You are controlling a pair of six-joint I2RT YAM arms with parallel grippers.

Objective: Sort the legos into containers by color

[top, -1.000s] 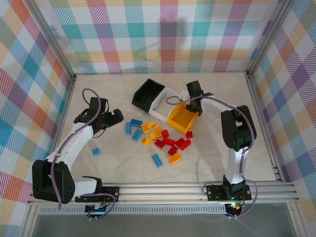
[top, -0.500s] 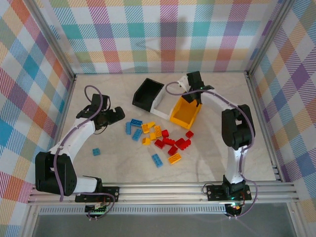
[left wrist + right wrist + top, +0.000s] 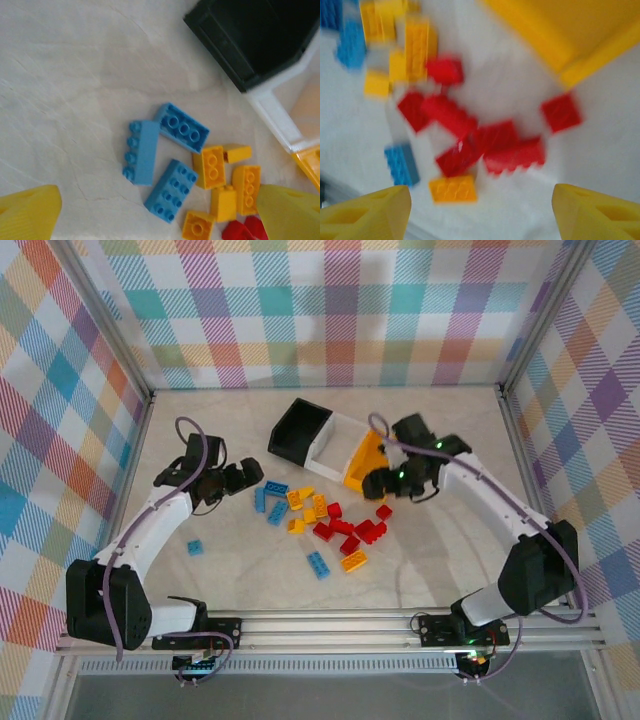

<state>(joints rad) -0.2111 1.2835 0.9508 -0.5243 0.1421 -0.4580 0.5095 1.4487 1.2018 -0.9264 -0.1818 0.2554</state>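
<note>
The legos lie in a loose pile at the table's middle: blue bricks (image 3: 270, 498), yellow bricks (image 3: 308, 505) and red bricks (image 3: 350, 530). The joined containers stand behind them: black bin (image 3: 300, 430), white bin (image 3: 335, 445), yellow-orange bin (image 3: 362, 462). My left gripper (image 3: 243, 478) hangs open just left of the blue bricks (image 3: 171, 190), nothing between its fingers (image 3: 30, 212). My right gripper (image 3: 378, 487) is open and empty above the red bricks (image 3: 485, 140), beside the yellow-orange bin (image 3: 570, 40). The right wrist view is blurred.
One blue brick (image 3: 195, 547) lies alone at the left. Another blue brick (image 3: 318, 564) and an orange brick (image 3: 353, 561) sit nearer the front. Checked walls enclose the table on three sides. The black bin (image 3: 255, 40) and white bin (image 3: 295, 110) are close to the left gripper.
My right arm has swung from the far side of the yellow-orange bin to above the red bricks. My left gripper has edged right toward the blue bricks.
</note>
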